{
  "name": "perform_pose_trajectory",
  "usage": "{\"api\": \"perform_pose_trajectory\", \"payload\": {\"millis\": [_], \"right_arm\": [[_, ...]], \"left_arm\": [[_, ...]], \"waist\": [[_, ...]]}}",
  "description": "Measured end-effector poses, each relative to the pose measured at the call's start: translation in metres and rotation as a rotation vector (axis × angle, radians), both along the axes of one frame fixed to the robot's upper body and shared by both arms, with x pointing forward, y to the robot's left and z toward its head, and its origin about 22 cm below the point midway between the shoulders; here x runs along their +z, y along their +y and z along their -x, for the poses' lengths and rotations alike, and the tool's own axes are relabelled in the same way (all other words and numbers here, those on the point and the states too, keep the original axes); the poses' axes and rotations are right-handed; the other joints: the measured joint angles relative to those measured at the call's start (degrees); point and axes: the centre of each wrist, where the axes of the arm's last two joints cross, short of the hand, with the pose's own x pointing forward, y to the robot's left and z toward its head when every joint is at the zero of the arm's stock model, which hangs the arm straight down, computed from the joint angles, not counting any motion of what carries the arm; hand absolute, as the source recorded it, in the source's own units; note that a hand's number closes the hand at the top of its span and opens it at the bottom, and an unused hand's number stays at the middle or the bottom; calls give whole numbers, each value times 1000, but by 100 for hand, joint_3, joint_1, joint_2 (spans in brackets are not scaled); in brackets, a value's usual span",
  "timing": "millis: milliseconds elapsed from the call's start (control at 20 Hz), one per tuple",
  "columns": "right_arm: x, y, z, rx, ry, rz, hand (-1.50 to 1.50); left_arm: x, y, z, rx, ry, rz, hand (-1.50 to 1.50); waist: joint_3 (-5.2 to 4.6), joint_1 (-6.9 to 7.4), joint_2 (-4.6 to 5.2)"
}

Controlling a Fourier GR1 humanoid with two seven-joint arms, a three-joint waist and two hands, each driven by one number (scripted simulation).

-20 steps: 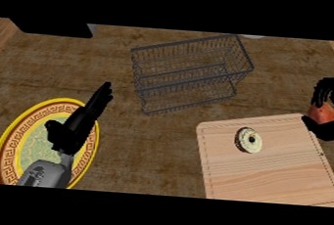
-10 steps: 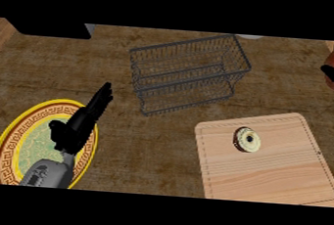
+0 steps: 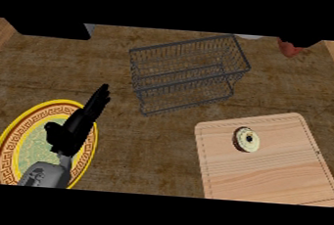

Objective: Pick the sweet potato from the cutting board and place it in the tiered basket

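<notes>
Status: orange-red sweet potato (image 3: 289,49) off the pale wooden cutting board (image 3: 268,165), carried at one o'clock, right robot hand (image 3: 305,43) curled round it. Placement in grey wire tiered basket (image 3: 187,74) outstanding. Left robot hand (image 3: 79,123) flat-fingered, eight o'clock. Brown mottled counter (image 3: 146,147).

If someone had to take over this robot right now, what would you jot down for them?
Left hand: open, fingers straight, resting over the yellow-rimmed plate; holds nothing.
Right hand: mostly cut off at the top right edge, curled round the sweet potato, of which only a reddish bit shows.
Cutting board: the sweet potato is off it; only a small ring-shaped item lies there.
Tiered basket: no sweet potato in it.
Done: pick-up. Left: bring the potato over the basket and set it in.
</notes>
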Motion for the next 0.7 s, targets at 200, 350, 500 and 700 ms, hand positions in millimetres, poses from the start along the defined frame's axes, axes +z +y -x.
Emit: {"api": "perform_pose_trajectory", "payload": {"millis": [200, 350, 500, 700], "right_arm": [[10, 48, -10, 21, 31, 0, 150], [12, 81, -14, 47, 51, 22, 150], [4, 106, -21, 68, 70, 47, 150], [-12, 141, -26, 90, 92, 58, 150]], "left_arm": [[2, 2, -2, -1, -2, -2, 0], [-2, -5, -3, 2, -4, -3, 0], [0, -4, -4, -2, -2, -2, 0], [2, -5, -6, -3, -10, 0, 0]], "waist": [[-2, 14, 6], [-2, 8, 11], [-1, 21, 19], [0, 24, 24]]}}
